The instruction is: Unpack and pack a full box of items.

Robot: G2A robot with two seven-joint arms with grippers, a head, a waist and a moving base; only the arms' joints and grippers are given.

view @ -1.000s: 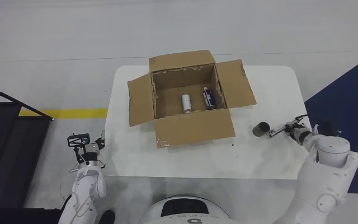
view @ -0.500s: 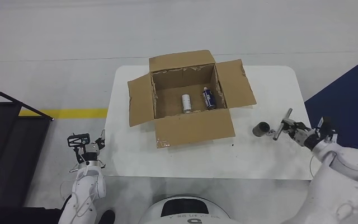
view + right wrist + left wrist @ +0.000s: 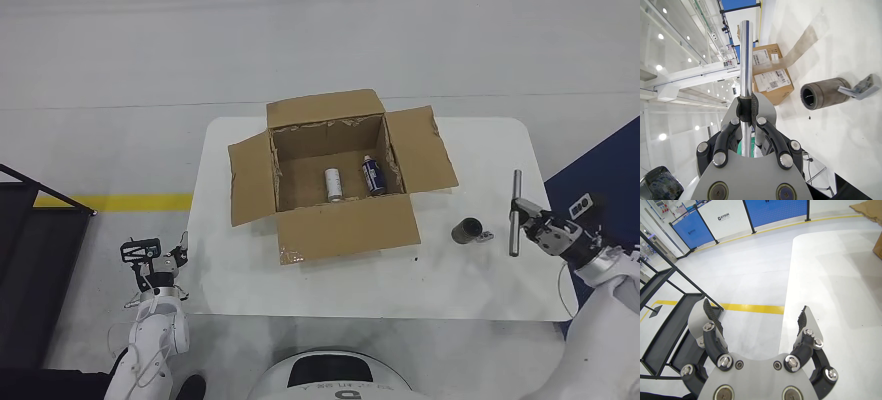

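Observation:
An open cardboard box [image 3: 340, 175] stands on the white table [image 3: 250, 270], with a white can [image 3: 333, 184] and a blue can [image 3: 372, 174] lying inside. My right gripper [image 3: 522, 215] [image 3: 746, 106] is shut on a shiny metal rod [image 3: 515, 210] [image 3: 745, 62] above the table's right edge. Left of it on the table lie a dark cylinder sleeve [image 3: 465, 231] [image 3: 821, 93] and a small metal bracket [image 3: 484, 237] [image 3: 860, 89] touching its end. My left gripper [image 3: 150, 255] [image 3: 755, 315] hangs open off the table's front left corner, holding nothing.
A black metal rack [image 3: 30, 270] [image 3: 662, 317] stands on the floor left of the table. A yellow line [image 3: 120, 201] runs along the floor there. The box flaps [image 3: 345, 228] spread out on all sides.
My right gripper has lifted the metal rod away from the cylinder and swung it from pointing left to pointing away from me, moving right. The left arm has stayed still.

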